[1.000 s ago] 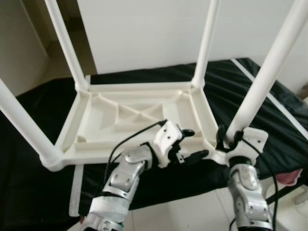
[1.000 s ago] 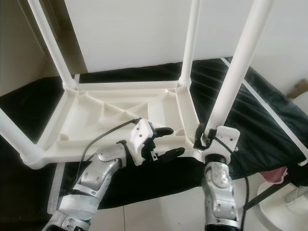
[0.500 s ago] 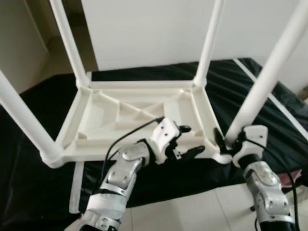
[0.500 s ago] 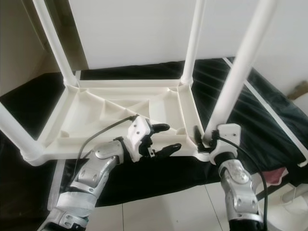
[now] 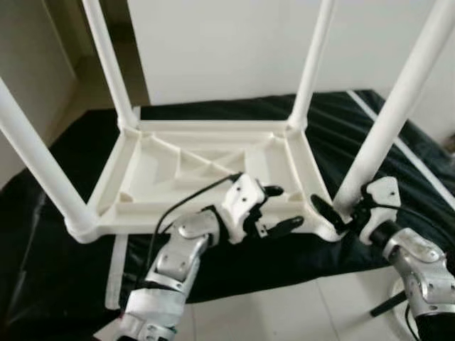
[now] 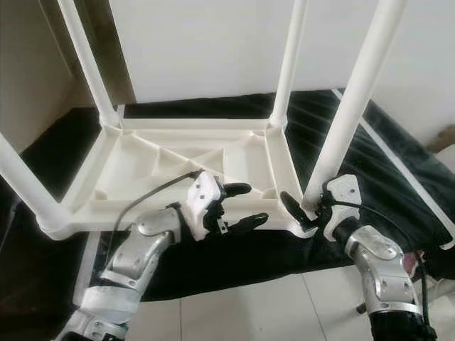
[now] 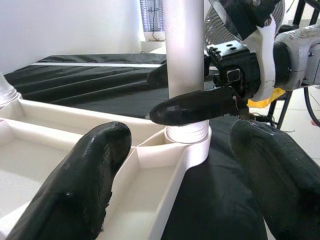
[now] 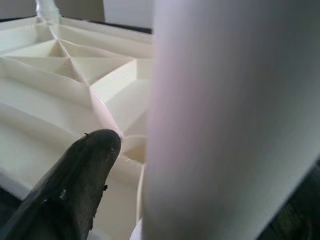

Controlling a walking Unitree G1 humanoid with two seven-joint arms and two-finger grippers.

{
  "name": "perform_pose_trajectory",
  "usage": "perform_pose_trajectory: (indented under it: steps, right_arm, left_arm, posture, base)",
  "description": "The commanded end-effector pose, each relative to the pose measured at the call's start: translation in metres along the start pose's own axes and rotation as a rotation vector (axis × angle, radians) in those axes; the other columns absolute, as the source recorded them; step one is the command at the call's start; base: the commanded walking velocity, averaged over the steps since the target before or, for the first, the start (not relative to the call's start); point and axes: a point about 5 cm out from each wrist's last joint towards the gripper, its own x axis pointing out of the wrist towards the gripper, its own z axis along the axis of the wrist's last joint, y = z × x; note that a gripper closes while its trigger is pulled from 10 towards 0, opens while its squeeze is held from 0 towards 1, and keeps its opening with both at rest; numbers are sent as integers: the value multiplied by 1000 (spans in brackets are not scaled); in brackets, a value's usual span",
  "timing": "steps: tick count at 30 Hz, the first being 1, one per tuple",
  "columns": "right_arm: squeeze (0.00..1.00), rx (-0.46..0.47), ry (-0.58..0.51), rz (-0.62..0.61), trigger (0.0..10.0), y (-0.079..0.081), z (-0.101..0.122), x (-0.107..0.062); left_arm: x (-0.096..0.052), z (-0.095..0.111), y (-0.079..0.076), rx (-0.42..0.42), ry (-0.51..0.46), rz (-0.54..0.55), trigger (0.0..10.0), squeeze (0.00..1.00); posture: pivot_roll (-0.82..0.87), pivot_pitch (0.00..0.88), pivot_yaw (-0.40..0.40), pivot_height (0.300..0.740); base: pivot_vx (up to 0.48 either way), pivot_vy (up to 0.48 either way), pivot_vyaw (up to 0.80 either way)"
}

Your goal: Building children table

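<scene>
A white plastic children's table [image 5: 206, 167] lies upside down on a black cloth [image 5: 43, 213], with its four legs pointing up. My right gripper [image 5: 341, 209] is open around the base of the near right leg [image 5: 398, 106], where the leg meets its corner socket. One black finger [image 7: 195, 106] lies across the front of that leg [image 7: 185, 50], and the other is hidden behind it. My left gripper [image 5: 283, 208] is open just above the table's near rim, a short way left of that corner. Its fingers [image 7: 85, 185] hold nothing.
The black cloth covers a low platform that ends just in front of me, above white floor tiles [image 5: 284, 312]. A white strip [image 5: 114, 277] lies along the near left edge. A white wall [image 5: 227, 42] stands behind, and a fan [image 7: 225, 20] stands off to the right.
My right forearm has swung outward to the right and the wrist has turned around the leg's base, staying on it. The left gripper has hardly moved. The camera shifted slightly.
</scene>
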Motion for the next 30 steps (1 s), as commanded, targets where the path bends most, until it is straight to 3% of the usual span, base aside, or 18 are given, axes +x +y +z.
perform_pose_trajectory:
  steps: [1,2,3,4,14,15,16,21,23,28,30]
  right_arm:
    - [0,4,5,17,4157,-2,-2,0]
    - [0,4,5,17,4157,-2,-2,0]
    - [0,4,7,21,2863,-3,-3,0]
    - [0,4,8,29,0,-3,-4,-1]
    - [0,23,-1,29,0,-1,-5,-7]
    - [0,29,-6,15,2549,-1,-4,-7]
    - [0,33,-12,-2,10000,0,-3,-7]
    - [0,40,-22,-89,10000,0,-3,-7]
    - [0,45,-27,-240,10000,0,-6,-6]
    - [0,77,-33,-379,10000,11,-8,-3]
    - [0,170,-40,-507,10000,21,-10,1]
  left_arm:
    - [-2,-1,5,-9,3,99,10000,0]
    - [-2,-1,5,-9,3,99,10000,0]
    - [-2,0,6,-8,3,101,10000,0]
    - [-1,-1,5,-11,4,102,10000,0]
    - [4,0,-2,-43,-8,57,10000,0]
    - [5,-1,-2,-37,-3,49,10000,0]
    - [5,-1,-1,-28,4,47,10000,0]
    - [4,-1,1,-32,5,50,10000,0]
    - [3,-4,-2,-37,8,45,10000,0]
    - [4,-4,-4,-67,4,52,10000,0]
    - [2,-5,-3,-55,12,39,10000,0]
  posture:
    - [31,0,-2,740]
    - [31,0,-2,740]
    - [27,0,1,740]
    - [23,0,3,740]
    - [-12,0,24,740]
    - [-17,0,27,740]
    - [-21,0,32,740]
    - [-32,0,36,740]
    - [-40,0,38,740]
    - [-43,0,46,740]
    - [-35,0,40,740]
  base:
    - [0,0,0]
    - [0,0,0]
    - [0,0,0]
    - [0,0,0]
    - [0,0,0]
    - [0,0,0]
    - [0,0,0]
    - [0,0,0]
    - [0,0,0]
    - [0,0,0]
    - [0,0,0]
